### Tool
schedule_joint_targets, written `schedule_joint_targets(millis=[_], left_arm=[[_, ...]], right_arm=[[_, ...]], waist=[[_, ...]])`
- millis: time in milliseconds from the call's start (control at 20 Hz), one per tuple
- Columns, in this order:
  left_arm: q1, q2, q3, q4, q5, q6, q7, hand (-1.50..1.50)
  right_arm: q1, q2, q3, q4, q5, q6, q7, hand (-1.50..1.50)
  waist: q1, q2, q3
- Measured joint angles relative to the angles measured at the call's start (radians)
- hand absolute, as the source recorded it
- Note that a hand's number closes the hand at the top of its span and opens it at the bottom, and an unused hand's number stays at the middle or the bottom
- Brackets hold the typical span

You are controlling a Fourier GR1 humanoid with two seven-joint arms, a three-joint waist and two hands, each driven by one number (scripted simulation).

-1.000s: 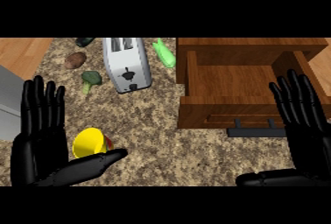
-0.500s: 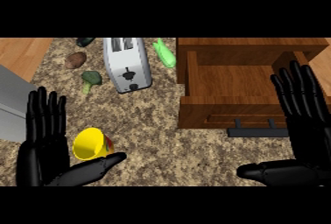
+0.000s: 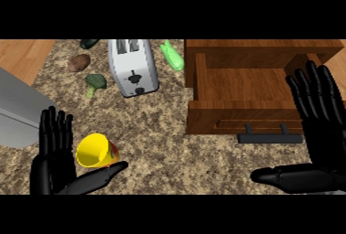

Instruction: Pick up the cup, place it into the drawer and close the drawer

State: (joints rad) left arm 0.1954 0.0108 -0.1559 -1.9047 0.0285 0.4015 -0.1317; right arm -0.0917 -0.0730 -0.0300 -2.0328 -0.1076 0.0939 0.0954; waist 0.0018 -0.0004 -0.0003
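Fingers on your left hand (image 3: 57, 155) stand straight and apart, thumb swung out low beneath the yellow plastic cup (image 3: 93, 150), which stands upright on the speckled granite counter (image 3: 162, 137) just beside that palm. Over the last second this hand has slid down and inward, and the cup still sits between fingers and thumb. Nothing is curled round it yet; you are lined up for the grasp, not in it. Your right hand (image 3: 321, 119) also shows straight, spread fingers, hanging over the right edge of the open wooden drawer (image 3: 236, 87), and it has barely shifted. The drawer's black handle (image 3: 270, 137) faces you, so the way in is ready once you close on the cup and lift.
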Motion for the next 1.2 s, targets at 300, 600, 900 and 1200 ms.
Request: schedule_joint_targets(millis=[300, 600, 900, 1200], left_arm=[[0.039, 0.001, 0.048, 0.061, 0.038, -0.019, -0.064, -1.5], [0.062, 0.007, 0.105, 0.176, 0.081, -0.076, -0.17, -1.5], [0.047, 0.003, 0.138, 0.303, 0.112, -0.115, -0.248, -1.5], [-0.001, 0.002, 0.186, 0.446, 0.144, -0.151, -0.334, -1.5]], right_arm=[[-0.003, -0.002, 0.001, -0.023, -0.004, -0.003, 0.034, -1.5], [-0.007, -0.021, -0.03, -0.009, -0.035, 0.024, 0.029, -1.5], [0.005, 0.008, 0.005, -0.014, -0.005, 0.005, 0.019, -1.5], [-0.011, 0.001, -0.008, -0.001, -0.019, 0.014, 0.024, -1.5]], waist=[[0.0, 0.0, 0.0], [0.0, 0.0, 0.0], [0.0, 0.0, 0.0], [-0.001, 0.0, 0.0]])
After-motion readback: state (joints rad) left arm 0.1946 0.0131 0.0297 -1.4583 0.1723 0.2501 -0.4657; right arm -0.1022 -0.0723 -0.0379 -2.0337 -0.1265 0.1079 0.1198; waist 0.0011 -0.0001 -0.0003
